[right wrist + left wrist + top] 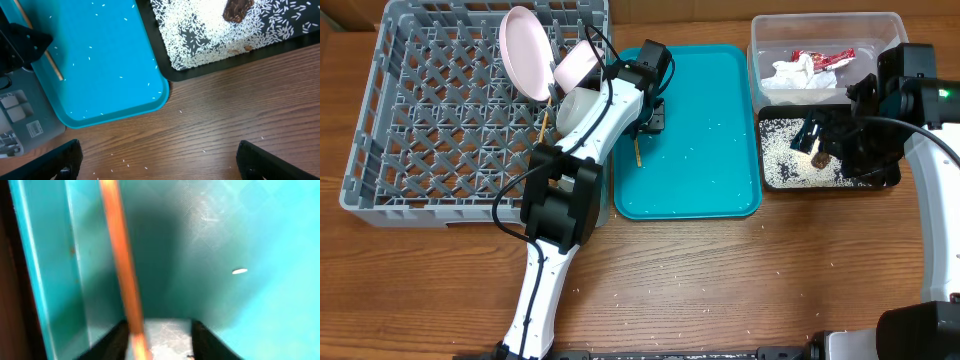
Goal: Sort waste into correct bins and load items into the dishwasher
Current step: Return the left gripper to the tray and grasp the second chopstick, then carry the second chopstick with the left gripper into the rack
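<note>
- The waste looks sorted. A red wrapper (825, 58) and a crumpled white paper napkin (792, 73) lie in the clear plastic rectangular tub (757, 60). White rice grains (782, 158) and a small brown lump (237, 9) lie in the shallow black rectangular tray (892, 178).
- The large square grey plastic dish rack (420, 120) already holds a flat round pink plate (525, 52) on edge, a white bowl (578, 62) and a second rounded white dish (578, 105) beside it. The small cup is in the rack too, partly under the left arm.
- A thin stick (545, 124) at the rack's right side is probably one of the chopsticks.
- What is left is a thin wooden chopstick (637, 150) on the teal serving tray (710, 120), near its left rim.
- The left hand (157, 341) is down on that tray with its fingers apart. The chopstick runs between them, close to one finger and not yet clamped.
- The right hand (157, 162) hovers near the black tray, spread wide and holding nothing.
- Stray rice grains dot the teal tray and the wooden desk (225, 115).
</note>
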Controlling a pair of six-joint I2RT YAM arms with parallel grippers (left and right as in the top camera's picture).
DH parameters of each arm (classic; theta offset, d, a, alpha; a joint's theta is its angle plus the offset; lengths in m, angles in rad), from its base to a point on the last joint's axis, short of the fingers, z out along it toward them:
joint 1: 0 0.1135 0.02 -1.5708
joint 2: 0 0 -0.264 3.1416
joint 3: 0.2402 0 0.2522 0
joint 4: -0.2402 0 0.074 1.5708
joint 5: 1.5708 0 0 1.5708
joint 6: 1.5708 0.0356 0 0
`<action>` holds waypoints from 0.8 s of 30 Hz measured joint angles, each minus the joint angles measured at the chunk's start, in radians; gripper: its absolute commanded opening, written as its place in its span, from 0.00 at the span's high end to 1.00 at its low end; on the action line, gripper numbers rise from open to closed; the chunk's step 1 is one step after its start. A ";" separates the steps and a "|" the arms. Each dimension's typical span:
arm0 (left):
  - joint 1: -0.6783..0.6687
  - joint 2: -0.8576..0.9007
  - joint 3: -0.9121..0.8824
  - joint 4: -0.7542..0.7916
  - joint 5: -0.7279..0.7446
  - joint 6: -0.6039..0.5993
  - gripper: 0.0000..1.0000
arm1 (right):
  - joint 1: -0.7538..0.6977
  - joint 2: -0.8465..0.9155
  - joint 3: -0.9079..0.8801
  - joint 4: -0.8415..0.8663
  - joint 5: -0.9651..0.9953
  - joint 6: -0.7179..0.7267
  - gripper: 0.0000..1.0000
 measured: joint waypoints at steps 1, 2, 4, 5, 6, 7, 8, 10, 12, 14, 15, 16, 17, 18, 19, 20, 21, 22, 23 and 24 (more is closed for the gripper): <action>0.000 -0.002 -0.002 -0.002 0.002 0.000 0.96 | 0.000 0.000 0.000 0.000 0.000 0.000 0.00; 0.000 -0.002 -0.002 -0.003 0.005 0.004 0.96 | 0.000 0.000 0.000 0.000 0.000 0.000 0.00; 0.000 -0.003 -0.003 -0.003 0.010 0.007 0.96 | 0.000 0.000 0.000 0.000 0.000 0.000 0.00; 0.000 -0.003 -0.003 -0.003 0.010 0.008 0.96 | 0.000 0.000 0.000 -0.001 0.000 0.000 0.00; 0.000 -0.003 0.002 -0.013 0.012 0.009 0.96 | 0.000 0.000 0.000 0.000 0.000 0.000 0.00; 0.000 -0.003 0.009 -0.029 0.014 0.010 0.96 | 0.000 0.000 0.000 0.000 0.000 0.000 0.00; 0.000 -0.002 0.017 -0.052 0.016 0.012 0.96 | 0.000 0.000 0.000 -0.001 0.000 0.000 0.00; -0.001 0.006 0.044 -0.113 0.020 0.020 0.96 | 0.000 0.000 0.000 0.000 0.000 0.000 0.00; -0.005 0.012 0.073 -0.162 0.023 0.031 0.96 | 0.000 0.000 0.000 0.000 0.000 0.000 0.00; -0.007 0.013 0.115 -0.227 0.027 0.039 0.96 | 0.000 0.000 0.000 0.000 0.000 0.000 0.00; -0.007 0.004 0.151 -0.254 0.028 0.048 0.96 | 0.000 0.000 0.000 0.000 0.000 0.000 0.00; -0.007 -0.010 0.169 -0.268 0.028 0.054 0.96 | 0.000 0.000 0.000 0.000 0.000 0.000 0.00; -0.006 -0.051 0.189 -0.297 0.026 0.062 0.96 | 0.000 0.000 0.000 0.000 0.000 0.000 0.00; -0.004 -0.105 0.198 -0.324 0.026 0.079 0.96 | 0.000 0.000 0.000 0.000 0.000 0.000 0.00; 0.000 -0.167 0.204 -0.354 0.026 0.093 0.96 | 0.000 0.000 0.000 0.000 0.000 0.000 0.00; 0.009 -0.221 0.212 -0.381 0.024 0.108 0.96 | 0.000 0.000 0.000 0.001 0.000 0.000 0.00; 0.021 -0.303 0.226 -0.430 0.016 0.127 0.96 | 0.000 0.000 0.000 0.000 0.000 0.000 0.00; 0.034 -0.356 0.237 -0.464 0.006 0.138 0.96 | 0.000 0.000 0.000 0.000 0.000 0.000 0.00; 0.054 -0.409 0.247 -0.505 -0.012 0.146 0.96 | 0.000 0.000 0.000 0.000 0.000 0.000 0.00; 0.079 -0.442 0.254 -0.533 -0.024 0.156 0.96 | 0.000 0.000 0.000 -0.001 0.000 0.000 0.00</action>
